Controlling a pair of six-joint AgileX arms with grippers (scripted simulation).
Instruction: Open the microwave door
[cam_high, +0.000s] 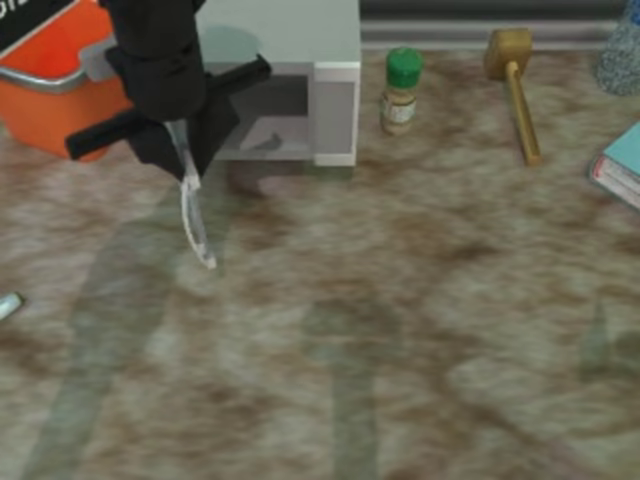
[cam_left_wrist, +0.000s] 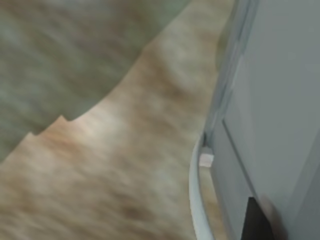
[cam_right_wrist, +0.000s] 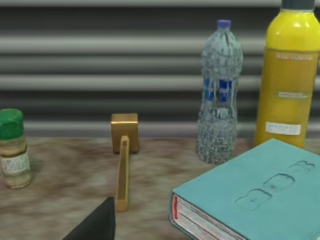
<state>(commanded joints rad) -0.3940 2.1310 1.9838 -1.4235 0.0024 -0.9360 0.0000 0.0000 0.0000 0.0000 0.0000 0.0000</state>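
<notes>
Microwave (cam_high: 300, 40) at the surface's (cam_high: 400, 330) back left, microwave door (cam_high: 195, 205) swung open. Left tool (cam_high: 185, 150) at the handle, grip state impossible to tell. Risk: slipping off, dragging the oven. Right tool just visible in its own wrist view.

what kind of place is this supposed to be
Probably a simulated kitchen-style tabletop, cluttered with household items: a microwave with its door swung open, a green-capped spice jar, and a water bottle on a mottled brown table.
</notes>
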